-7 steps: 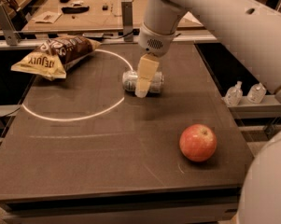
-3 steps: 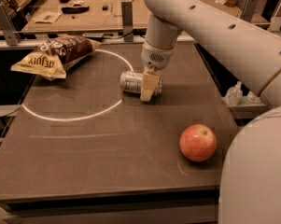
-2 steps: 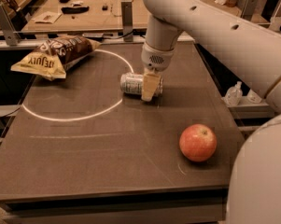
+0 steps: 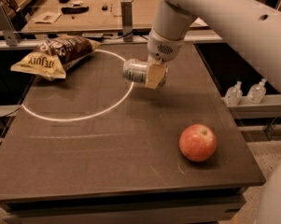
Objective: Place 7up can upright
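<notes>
Over the dark table (image 4: 84, 162), between the chip bag (image 4: 56, 55) and the apple (image 4: 198, 142), our gripper (image 4: 155, 77) grips the 7up can (image 4: 134, 71). It lay on the table a moment ago; now it appears lifted, still sideways, so we judge that uprighting remains.

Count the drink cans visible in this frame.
1. The 7up can lies sideways, clamped in the gripper over the table, at the right edge of the white circle. No other can shows, though the arm could hide one behind it.
</notes>
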`<state>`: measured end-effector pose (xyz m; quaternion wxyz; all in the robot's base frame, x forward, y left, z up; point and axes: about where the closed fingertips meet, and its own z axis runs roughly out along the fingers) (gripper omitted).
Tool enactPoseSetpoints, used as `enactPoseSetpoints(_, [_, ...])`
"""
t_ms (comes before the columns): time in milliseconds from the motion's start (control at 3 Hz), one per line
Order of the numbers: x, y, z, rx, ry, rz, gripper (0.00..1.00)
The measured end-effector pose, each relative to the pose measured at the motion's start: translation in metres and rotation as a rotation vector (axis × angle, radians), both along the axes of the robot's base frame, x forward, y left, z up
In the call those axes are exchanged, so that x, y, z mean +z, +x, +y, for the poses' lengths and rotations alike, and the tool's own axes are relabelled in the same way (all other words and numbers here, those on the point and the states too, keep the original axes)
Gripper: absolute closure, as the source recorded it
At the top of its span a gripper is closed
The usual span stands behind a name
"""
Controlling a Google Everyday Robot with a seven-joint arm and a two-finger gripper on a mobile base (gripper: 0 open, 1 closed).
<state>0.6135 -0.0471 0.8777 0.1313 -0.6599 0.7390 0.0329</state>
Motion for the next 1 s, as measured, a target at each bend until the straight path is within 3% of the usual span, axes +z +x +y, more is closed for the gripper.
enactPoseSetpoints(333, [0.029,-0.011,0.005,0.078,0.147,-0.098,1.0])
enactPoseSetpoints(667, [0.048,-0.018,0.004,0.157,0.356,-0.198,1.0])
enactPoseSetpoints(1000, [0.056,-0.027,-0.002,0.219,0.58,-0.251,1.0])
